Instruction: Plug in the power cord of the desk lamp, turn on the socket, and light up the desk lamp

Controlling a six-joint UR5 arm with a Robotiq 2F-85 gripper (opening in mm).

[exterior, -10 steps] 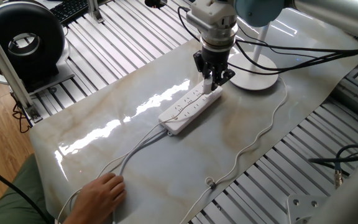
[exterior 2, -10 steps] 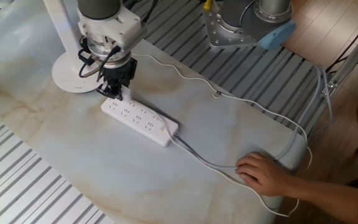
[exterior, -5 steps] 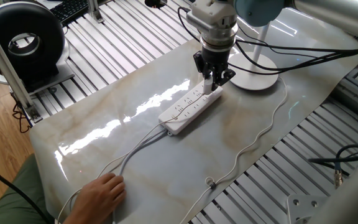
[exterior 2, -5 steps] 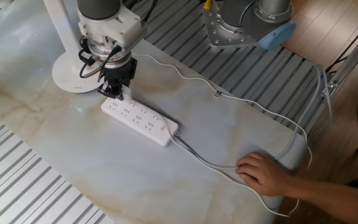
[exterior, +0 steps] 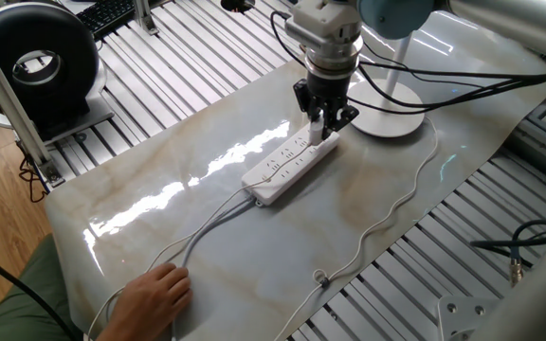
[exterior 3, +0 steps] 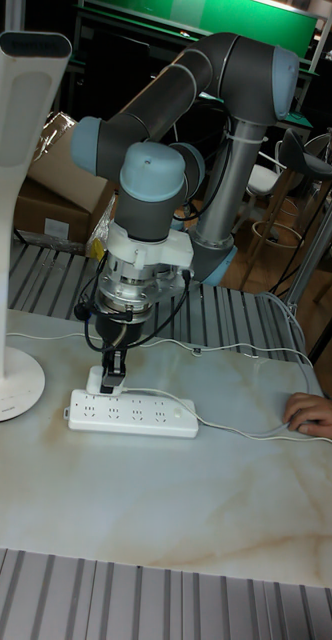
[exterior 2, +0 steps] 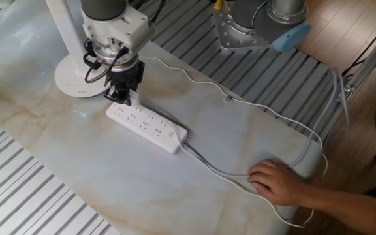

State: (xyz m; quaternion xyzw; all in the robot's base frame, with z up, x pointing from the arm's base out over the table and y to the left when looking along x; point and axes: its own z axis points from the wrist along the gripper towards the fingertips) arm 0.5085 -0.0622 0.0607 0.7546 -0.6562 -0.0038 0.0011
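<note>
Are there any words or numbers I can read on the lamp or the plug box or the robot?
None can be read.
The desk lamp base has a tiny grey mark, too small to read.
The socket shows only outlet holes, no readable print.
The gripper and arm show no readable label.

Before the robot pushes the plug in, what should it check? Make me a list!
1. Plug held in gripper: ok.
2. Plug at the lamp end of the socket: ok.
3. Pins lined up with holes: cannot tell, hidden by the fingers.
4. Socket lying flat on the table: ok.
5. Cord slack, not tangled: ok.
6. Person's hand far from the gripper, resting on the socket's grey cable: ok.
7. Socket switch on: cannot tell.
</note>
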